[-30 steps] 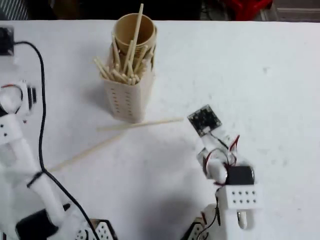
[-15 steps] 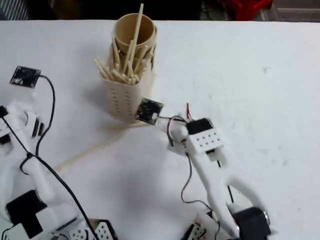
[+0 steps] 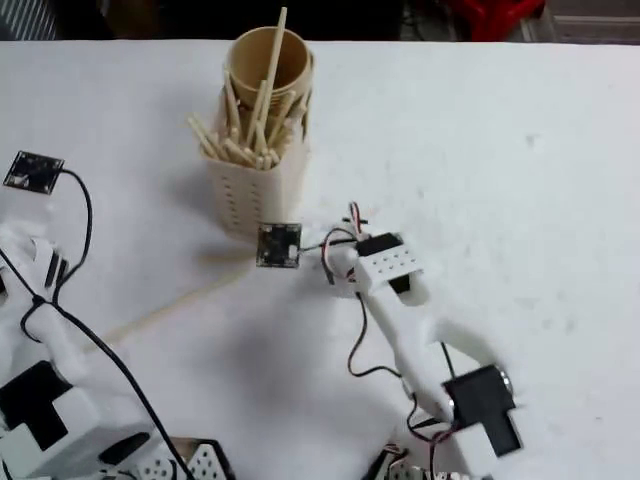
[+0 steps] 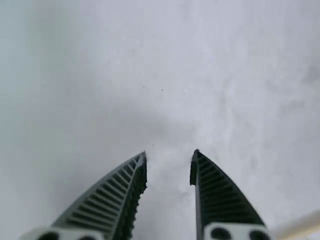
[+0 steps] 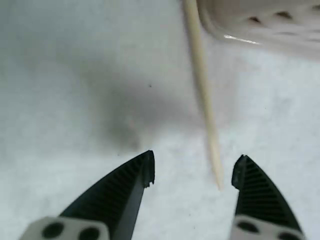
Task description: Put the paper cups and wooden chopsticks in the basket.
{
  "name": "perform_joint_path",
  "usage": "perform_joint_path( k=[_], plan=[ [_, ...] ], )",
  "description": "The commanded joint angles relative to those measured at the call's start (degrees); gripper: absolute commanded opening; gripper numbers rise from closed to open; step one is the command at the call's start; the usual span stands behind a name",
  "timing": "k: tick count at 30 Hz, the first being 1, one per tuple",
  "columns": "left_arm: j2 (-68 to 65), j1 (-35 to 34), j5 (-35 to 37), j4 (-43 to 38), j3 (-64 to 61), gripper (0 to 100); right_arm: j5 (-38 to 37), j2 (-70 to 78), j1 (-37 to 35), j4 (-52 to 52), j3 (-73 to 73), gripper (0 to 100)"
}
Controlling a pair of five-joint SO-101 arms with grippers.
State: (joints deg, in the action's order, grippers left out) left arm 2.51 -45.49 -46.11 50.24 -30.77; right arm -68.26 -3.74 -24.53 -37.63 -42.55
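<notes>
As seen from its own wrist, right claw [image 5: 197,167]: jaws spread wide, nothing pinched. Item between the jaws: tapered tip of one wooden chopstick [image 5: 202,95], flat on the white table [image 5: 65,70], nearer one jaw than the other, touching neither. Far end of the same chopstick: runs up beside the base of the perforated basket [image 5: 260,20].

Left claw [image 4: 170,157]: jaws parted, empty, over bare tabletop. Pale strip [image 4: 300,225] at the frame corner: possibly a chopstick, too blurred to confirm.

Basket [image 3: 250,195], in the high view: upright, toward the far side of the table, holding a stack of paper cups [image 3: 268,62] and a bundle of chopsticks [image 3: 240,140]; one stick stands in front of the cups.

Second loose chopstick [image 3: 170,308]: lying at a slant on the table, between the basket and the left arm [image 3: 25,265].
</notes>
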Motion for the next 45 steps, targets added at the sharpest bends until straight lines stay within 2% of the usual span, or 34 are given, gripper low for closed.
perform_joint_path(
  k=[1, 14, 16, 22, 27, 30, 38, 42, 45],
  plan=[
    [-0.04, -0.66, -0.62, -1.67, 0.62, 15, -0.88, 1.89, -0.57, 4.70, 3.08, 26.1],
    [0.04, -0.75, -0.44, -1.67, 0.26, 15, -0.97, 16.40, -0.22, 1.54, 14.59, 25.7],
    [0.04, -0.75, -0.44, -1.67, 0.26, 15, -1.05, 17.01, -0.22, -0.31, 16.00, 22.8],
    [0.04, -0.75, -0.44, -1.58, 0.26, 15, -6.51, 17.27, -0.22, -7.25, 17.58, 1.0],
    [0.04, -0.75, -0.44, -1.58, 0.26, 15, -6.07, 16.75, 0.22, -13.23, 17.67, 1.8],
    [0.13, -0.75, -0.53, -1.32, 0.62, 15, -2.20, 16.40, 1.01, -16.92, 17.67, 1.7],
    [0.40, -0.75, -0.18, -1.14, 0.79, 15, 0.00, 2.24, 1.71, -29.85, 17.14, 1.7],
    [0.13, -0.66, -0.18, -1.14, 0.70, 15, 7.47, -9.10, 1.45, -32.31, 17.05, 1.7],
    [0.31, -0.66, -0.18, -1.05, 0.70, 15, 4.22, -13.85, 0.40, -34.68, 13.63, 1.7]
  ],
)
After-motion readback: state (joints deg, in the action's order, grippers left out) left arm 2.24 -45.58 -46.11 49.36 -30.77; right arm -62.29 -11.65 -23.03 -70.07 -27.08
